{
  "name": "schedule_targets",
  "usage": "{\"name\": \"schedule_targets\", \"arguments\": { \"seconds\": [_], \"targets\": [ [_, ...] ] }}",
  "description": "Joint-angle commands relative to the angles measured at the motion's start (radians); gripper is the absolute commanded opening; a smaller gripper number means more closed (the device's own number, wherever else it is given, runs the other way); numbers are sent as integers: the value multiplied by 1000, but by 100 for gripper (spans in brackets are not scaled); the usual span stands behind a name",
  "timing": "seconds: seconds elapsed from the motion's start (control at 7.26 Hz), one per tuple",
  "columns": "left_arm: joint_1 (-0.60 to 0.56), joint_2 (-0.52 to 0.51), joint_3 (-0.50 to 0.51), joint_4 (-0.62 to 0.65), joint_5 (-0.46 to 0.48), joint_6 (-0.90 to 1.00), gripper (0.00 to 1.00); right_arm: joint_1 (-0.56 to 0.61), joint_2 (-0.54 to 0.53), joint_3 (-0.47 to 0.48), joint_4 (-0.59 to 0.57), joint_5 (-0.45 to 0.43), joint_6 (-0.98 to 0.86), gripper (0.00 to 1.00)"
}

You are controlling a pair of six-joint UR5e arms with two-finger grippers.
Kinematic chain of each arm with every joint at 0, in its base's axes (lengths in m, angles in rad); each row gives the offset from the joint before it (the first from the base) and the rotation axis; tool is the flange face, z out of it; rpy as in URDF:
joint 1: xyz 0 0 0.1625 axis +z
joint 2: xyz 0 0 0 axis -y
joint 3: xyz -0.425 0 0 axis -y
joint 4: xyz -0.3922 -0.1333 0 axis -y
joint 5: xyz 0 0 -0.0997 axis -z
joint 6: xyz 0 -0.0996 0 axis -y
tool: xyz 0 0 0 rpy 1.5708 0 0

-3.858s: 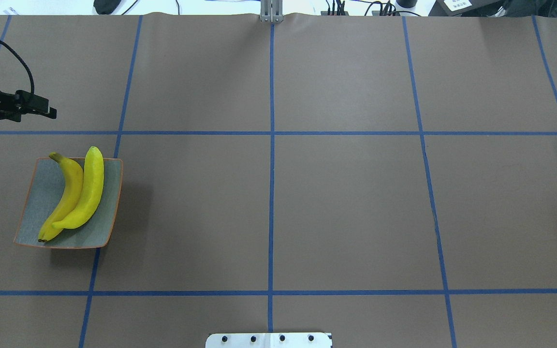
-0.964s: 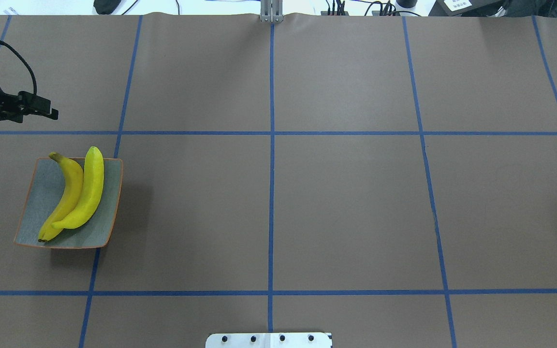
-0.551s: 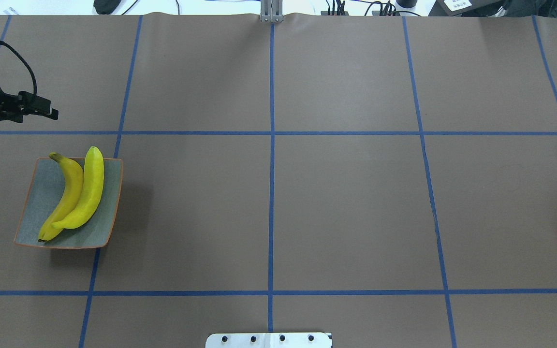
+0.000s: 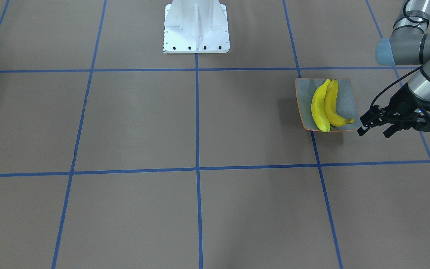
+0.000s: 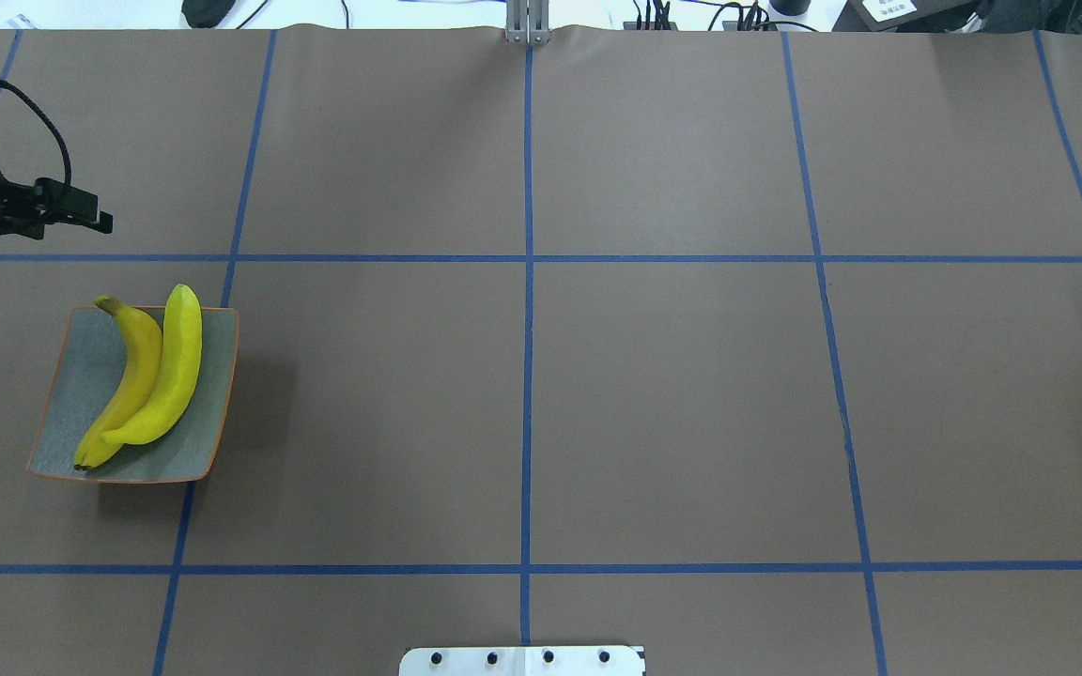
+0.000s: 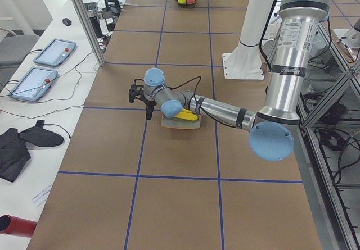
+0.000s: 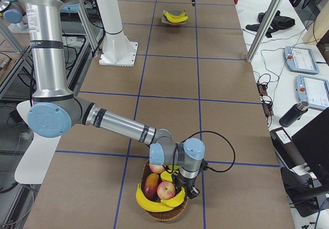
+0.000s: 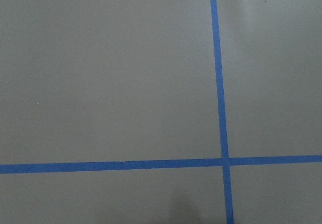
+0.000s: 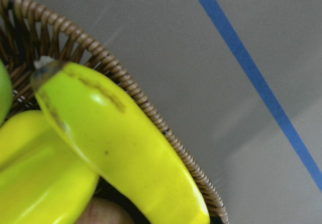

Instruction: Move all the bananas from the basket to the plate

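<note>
2 bananas (image 5: 170,376) on plate (image 5: 90,371); rest in wicker basket (image 7: 165,216) w/ other fruit, right claw (image 7: 191,190) over it, can't tell if spread. Left claw (image 4: 375,130) spread, empty, nr plate. Prob. light, smooth, curved: grip mid-body.

Lower centre of the exterior right view, the right gripper (image 7: 189,188) reaches into the basket (image 7: 165,216); its jaws are hidden among the fruit (image 7: 165,190). The right wrist close-up crops two bananas (image 9: 126,153) at its left and bottom edges. In the exterior left view, the left arm (image 6: 225,110) hides part of the plate (image 6: 183,125), and the basket at top centre is small, but fruit shows in it. The overhead view's left edge cuts off that arm.
</note>
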Motion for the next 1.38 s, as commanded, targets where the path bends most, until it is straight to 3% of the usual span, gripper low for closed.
{"name": "schedule_targets", "arguments": {
  "seconds": [0.0, 0.28, 0.41, 0.83, 0.96, 1.24],
  "targets": [
    [0, 0, 0, 0, 0, 0, 100, 0, 0, 10, 0, 5, -6, 0],
    [0, 0, 0, 0, 0, 0, 100, 23, -6, 78, -43, 7, -9, 0],
    [0, 0, -2, 0, 0, -2, 100, 44, 1, 135, -125, 7, -20, 0],
    [2, 0, -2, 0, 0, -2, 100, 83, 108, 288, -442, 7, -63, 0],
    [2, -6, -2, -2, -2, -9, 100, 83, 188, 312, -566, 18, -55, 0],
    [0, -24, -9, -6, -5, -24, 100, 51, 337, 353, -797, 105, 4, 0]
  ]
}}
